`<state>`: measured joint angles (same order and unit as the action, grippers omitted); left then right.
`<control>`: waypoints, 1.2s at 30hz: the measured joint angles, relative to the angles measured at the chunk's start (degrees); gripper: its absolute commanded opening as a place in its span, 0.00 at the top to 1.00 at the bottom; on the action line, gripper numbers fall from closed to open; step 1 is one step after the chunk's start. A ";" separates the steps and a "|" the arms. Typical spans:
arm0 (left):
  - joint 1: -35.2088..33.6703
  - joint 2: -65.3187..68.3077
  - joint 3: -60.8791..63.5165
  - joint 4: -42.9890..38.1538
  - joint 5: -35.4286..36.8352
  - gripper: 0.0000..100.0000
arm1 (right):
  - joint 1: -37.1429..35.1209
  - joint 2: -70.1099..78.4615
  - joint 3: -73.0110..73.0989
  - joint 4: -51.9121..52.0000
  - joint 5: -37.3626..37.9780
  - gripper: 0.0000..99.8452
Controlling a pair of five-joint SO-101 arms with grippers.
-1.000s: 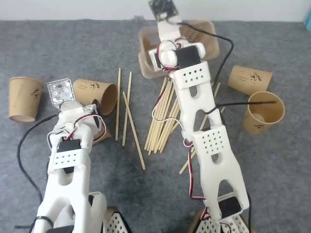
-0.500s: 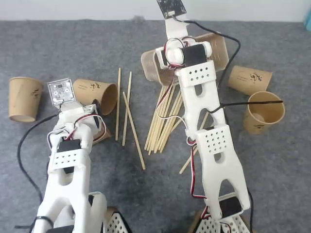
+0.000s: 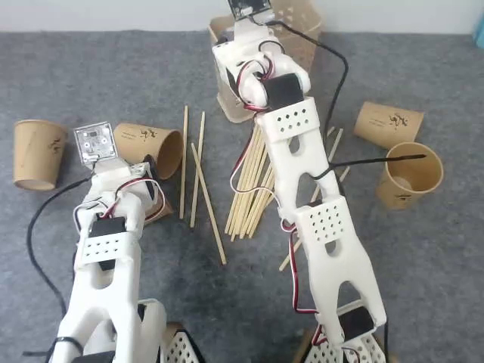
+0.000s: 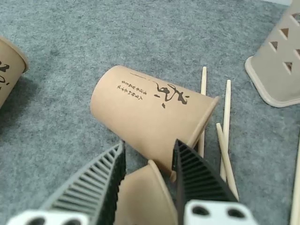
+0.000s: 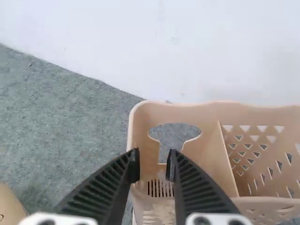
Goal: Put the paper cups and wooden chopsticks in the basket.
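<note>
Right end effector (image 5: 152, 154) clamped on beige basket (image 5: 140, 119) wall — triangle cut-outs, handle slot. Left end effector (image 4: 150, 145) grips tan paper cup (image 4: 140, 199); printed cup (image 4: 150, 112) lies sideways just beyond.

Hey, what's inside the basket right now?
Inside the basket, a divider and a wall with triangular holes show, with no cup or chopstick in the visible part. The right gripper, clamped on its end wall, covers the rest.

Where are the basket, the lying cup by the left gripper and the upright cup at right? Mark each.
basket (image 3: 299, 20), high view, wall with triangular holes.
lying cup (image 4: 150, 110), left wrist view, printed side.
upright cup (image 3: 395, 195), high view, outer wall.
</note>
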<state>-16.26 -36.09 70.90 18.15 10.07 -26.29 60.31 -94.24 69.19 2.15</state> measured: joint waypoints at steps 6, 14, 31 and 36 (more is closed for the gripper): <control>0.00 0.00 0.00 0.00 0.00 0.84 | 0.09 -0.26 0.00 -0.26 0.00 0.88; 0.00 0.00 0.00 0.00 -0.09 0.84 | 3.16 -1.23 0.00 -0.26 0.00 0.88; 0.00 0.00 0.00 0.00 -0.09 0.84 | -3.69 -6.07 11.34 4.75 14.15 0.77; 0.00 0.00 0.00 0.00 -0.09 0.84 | -3.16 -6.77 11.43 6.68 14.95 0.77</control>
<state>-16.26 -36.09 70.90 18.15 9.98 -29.45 53.54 -82.81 75.87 17.10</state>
